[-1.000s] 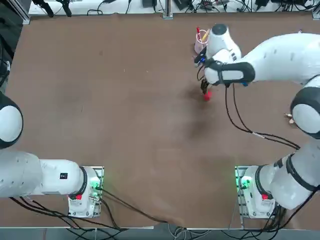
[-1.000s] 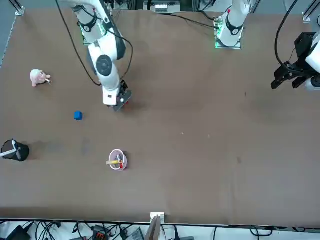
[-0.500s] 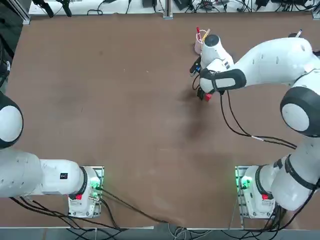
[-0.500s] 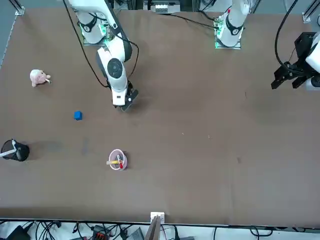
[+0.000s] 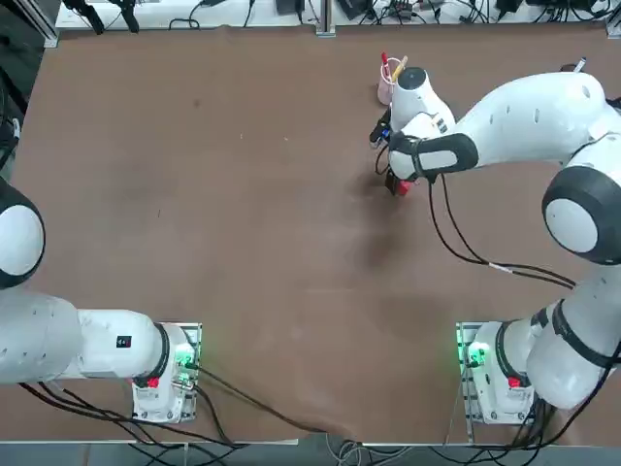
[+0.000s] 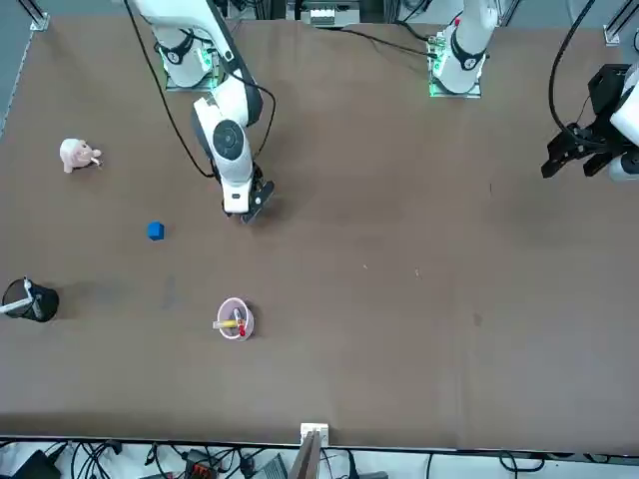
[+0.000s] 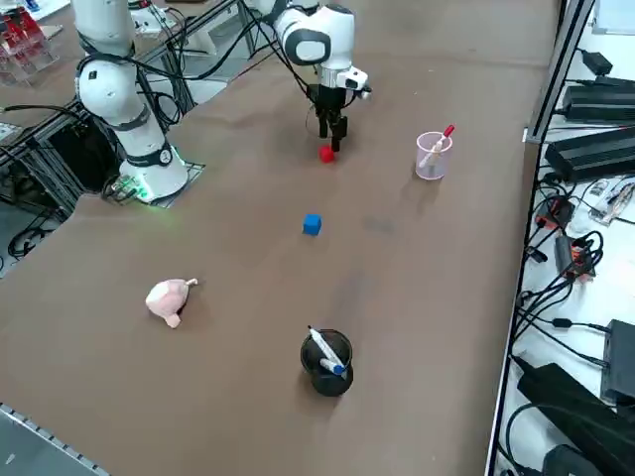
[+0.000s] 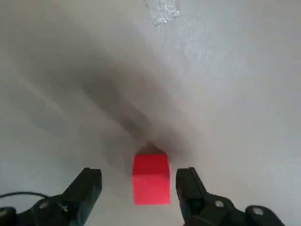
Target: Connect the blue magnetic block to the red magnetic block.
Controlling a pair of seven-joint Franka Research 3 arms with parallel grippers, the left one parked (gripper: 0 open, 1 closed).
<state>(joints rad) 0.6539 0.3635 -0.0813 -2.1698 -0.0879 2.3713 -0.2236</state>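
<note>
- Right wrist view: shows the right gripper (image 8: 139, 172) with its 2 fingers (image 8: 80, 193) spread apart, gripping nothing.
- Shows the red magnetic block (image 8: 151, 180) between the 2 fingers, with a visible gap on each side, nearer to 1 finger than to the other.
- In the right side view, places the red magnetic block just below the right gripper. Cannot tell from these angles how far down alongside the block the fingertips reach.
- In the top view, shows only a bit of red beside the wrist of the right arm (image 5: 524, 121), over the far part of the brown table (image 5: 243, 243).
- In the front and right side views, shows the blue magnetic block (image 7: 312, 225) on the table, well apart from the red one, towards the robot's right.
- Farther to the robot's right, shows a pink pig plush toy (image 7: 171, 300), nearer to the robot's side of the table than the blue magnetic block.
- Also out to the robot's right, shows a black mesh cup (image 7: 325, 382) holding white markers (image 7: 325, 347), 1 with a blue end.
- Towards the table's far edge, shows a translucent pink cup (image 7: 432, 164) holding a red pen (image 7: 448, 131) and a yellow pen (image 6: 226, 324).
</note>
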